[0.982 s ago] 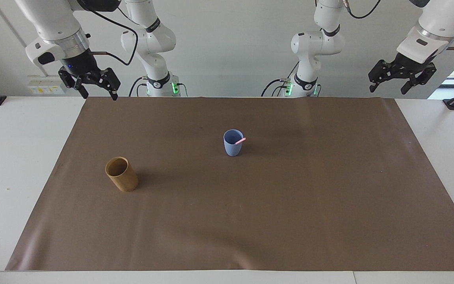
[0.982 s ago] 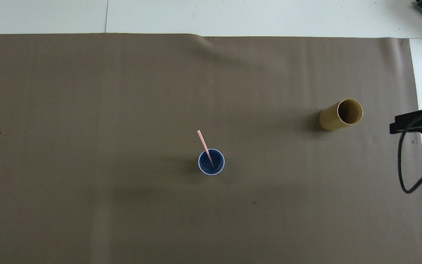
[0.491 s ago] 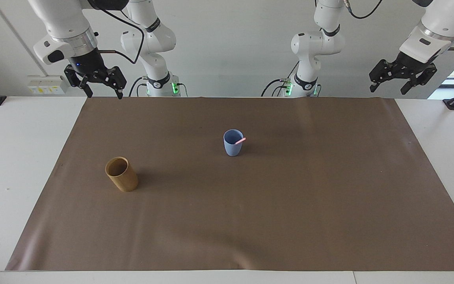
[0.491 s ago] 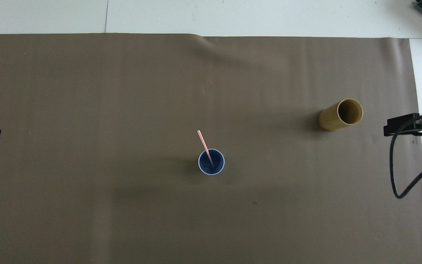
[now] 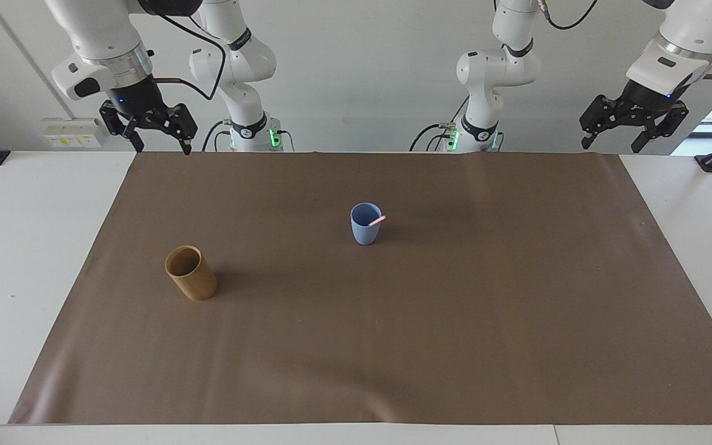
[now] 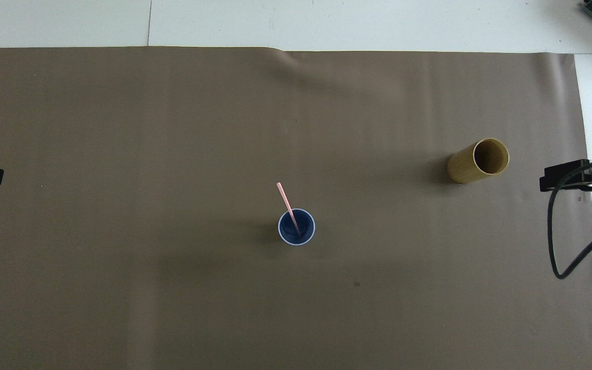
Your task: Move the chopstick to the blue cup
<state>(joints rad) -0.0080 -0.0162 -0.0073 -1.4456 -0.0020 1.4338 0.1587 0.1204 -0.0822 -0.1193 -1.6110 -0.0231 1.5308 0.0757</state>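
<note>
The blue cup point(image 5: 365, 227) stands upright on the brown mat, near the middle and toward the robots' end. One pink chopstick point(image 5: 377, 220) stands in it and leans over the rim. In the overhead view the chopstick point(image 6: 285, 197) leans away from the robots out of the cup point(image 6: 306, 234). My right gripper point(image 5: 161, 148) is open and empty, up in the air over the middle of the mat's side edge at the right arm's end. My left gripper point(image 5: 609, 147) is open and empty, raised over the middle of the mat's side edge at the left arm's end. Only their tips show from overhead.
A taller brown cylindrical cup point(image 5: 190, 272) stands empty on the mat point(image 5: 455, 340), toward the right arm's end and farther from the robots than the blue cup. It also shows in the overhead view point(image 6: 478, 161). A black cable point(image 6: 558, 241) hangs from the right arm.
My right gripper has shifted a little toward the table's middle. My left gripper has shifted slightly. The cups and the chopstick have not moved.
</note>
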